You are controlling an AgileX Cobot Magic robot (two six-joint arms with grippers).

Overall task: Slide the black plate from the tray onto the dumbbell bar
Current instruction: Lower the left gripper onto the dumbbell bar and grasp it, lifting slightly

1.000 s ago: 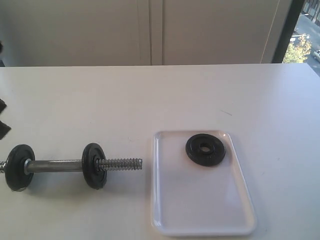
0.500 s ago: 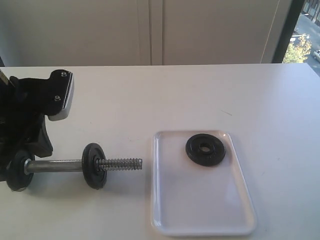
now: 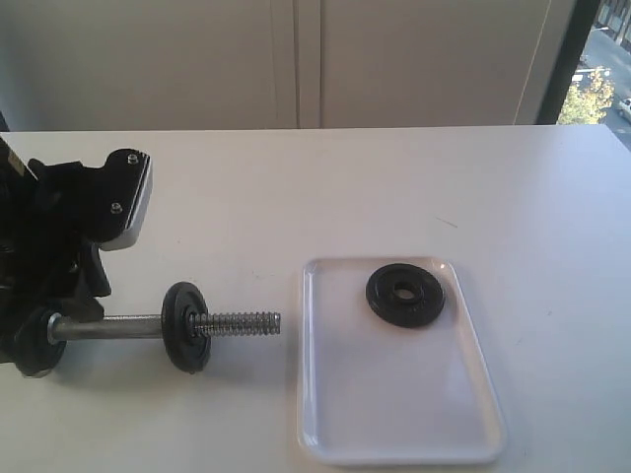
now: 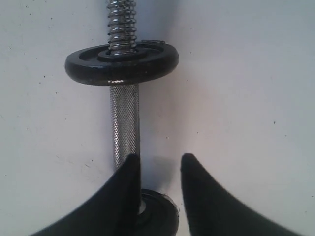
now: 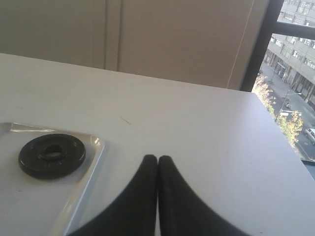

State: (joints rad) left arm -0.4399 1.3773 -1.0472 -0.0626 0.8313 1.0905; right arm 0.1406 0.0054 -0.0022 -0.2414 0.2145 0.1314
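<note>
The black plate (image 3: 405, 295) lies flat at the far end of the white tray (image 3: 394, 424); the right wrist view shows the black plate (image 5: 51, 156) inside the tray's rim (image 5: 94, 158) too. The dumbbell bar (image 3: 118, 324) rests on the table left of the tray, carrying an inner disc (image 3: 185, 326) and an end disc (image 3: 37, 340). My left gripper (image 4: 157, 160) is open well above the bar (image 4: 124, 118) near the end disc (image 4: 160, 214); one finger overlaps the rod and the gap sits beside it. My right gripper (image 5: 157, 158) is shut and empty, off to one side of the tray.
The bar's threaded end (image 3: 242, 322) points at the tray, a short gap away. The left arm's body (image 3: 84, 212) stands over the table's left edge. White table (image 3: 296, 187) surrounds everything, with a wall and a window behind.
The left arm came in from the left edge and settled over the bar's left end, dropping a little in the last half second. Plate, tray and bar stayed put.
</note>
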